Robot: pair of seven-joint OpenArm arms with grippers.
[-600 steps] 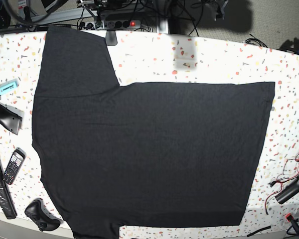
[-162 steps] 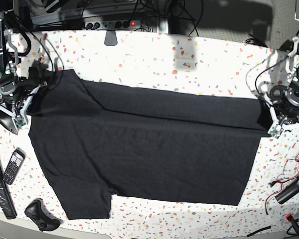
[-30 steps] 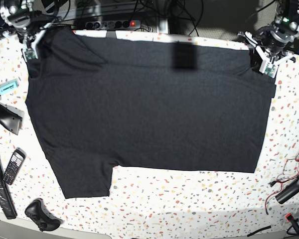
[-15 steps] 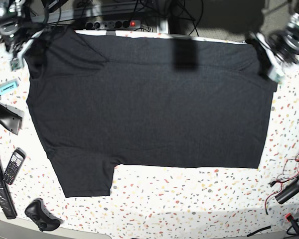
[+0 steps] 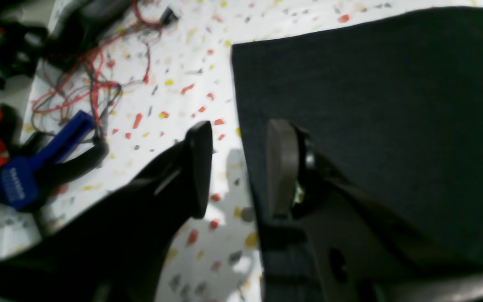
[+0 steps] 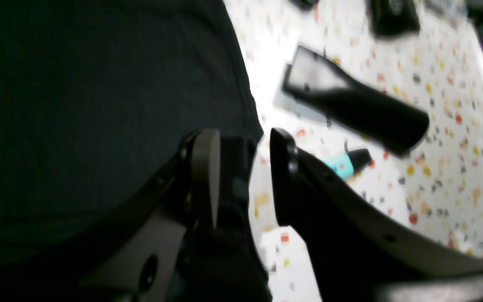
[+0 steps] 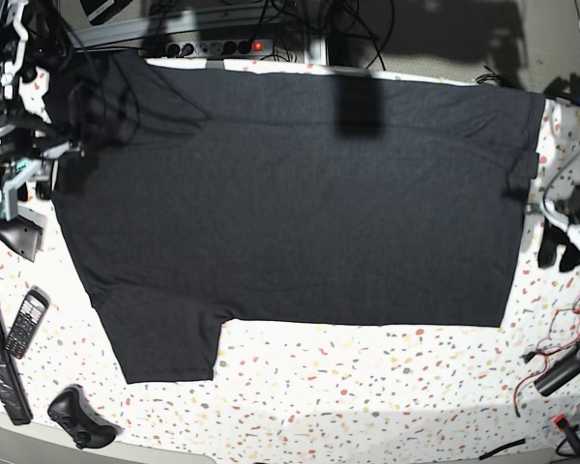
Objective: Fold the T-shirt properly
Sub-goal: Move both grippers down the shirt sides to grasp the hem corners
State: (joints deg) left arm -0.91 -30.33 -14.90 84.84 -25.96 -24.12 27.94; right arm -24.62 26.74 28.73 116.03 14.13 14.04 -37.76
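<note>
At the T-shirt's (image 7: 300, 193) side edges, the left gripper (image 5: 235, 167) and right gripper (image 6: 241, 176) are held apart, clamped on nothing. The shirt is spread flat across the table (image 7: 367, 387). Being soft and limp, it is best pinched at hem corners.

The T-shirt (image 7: 300, 198) fills mid-frame. Bare table (image 7: 367, 387) lies open along the bottom; a phone (image 7: 25, 322) and controller (image 7: 80, 418) crowd lower left, red wires (image 7: 561, 343) lower right.
</note>
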